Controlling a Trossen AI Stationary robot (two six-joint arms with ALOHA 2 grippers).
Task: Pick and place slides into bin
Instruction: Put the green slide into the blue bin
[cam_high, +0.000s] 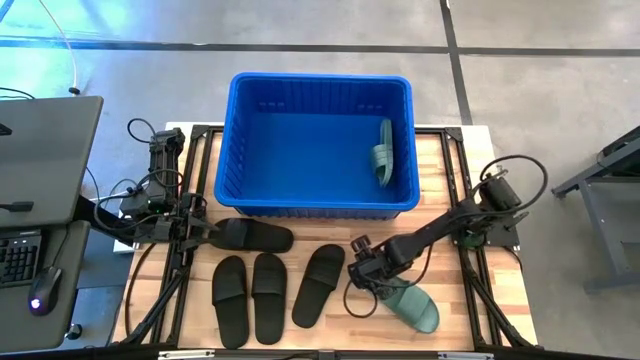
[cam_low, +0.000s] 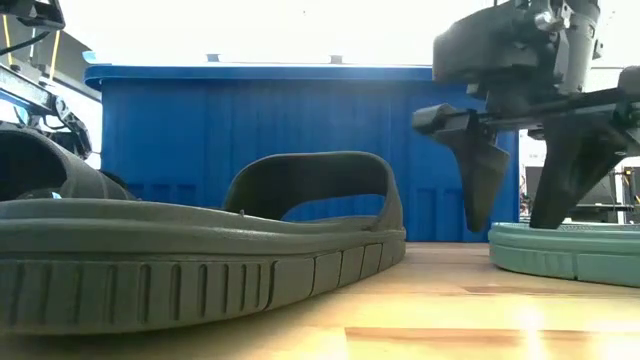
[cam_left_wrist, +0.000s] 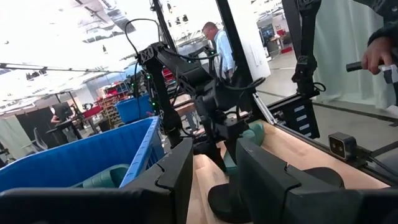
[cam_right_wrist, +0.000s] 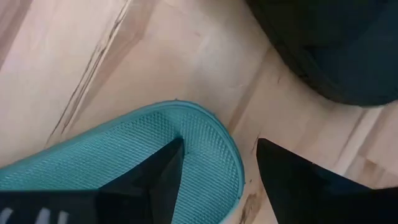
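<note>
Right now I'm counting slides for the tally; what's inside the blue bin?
One green slide lies in the bin, near its right wall. The rest of the floor visible from above is bare. The low view shows only the outer wall, so it adds nothing.

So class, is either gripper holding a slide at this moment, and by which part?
Neither. The right gripper is open, straddling the green slide's edge. The left gripper is open, empty, near a black slide.

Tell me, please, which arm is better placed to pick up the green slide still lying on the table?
The right arm. Its claw is open and straddles the edge of the green slide, one finger over the footbed. The left claw sits across the table at a black slide.
</note>
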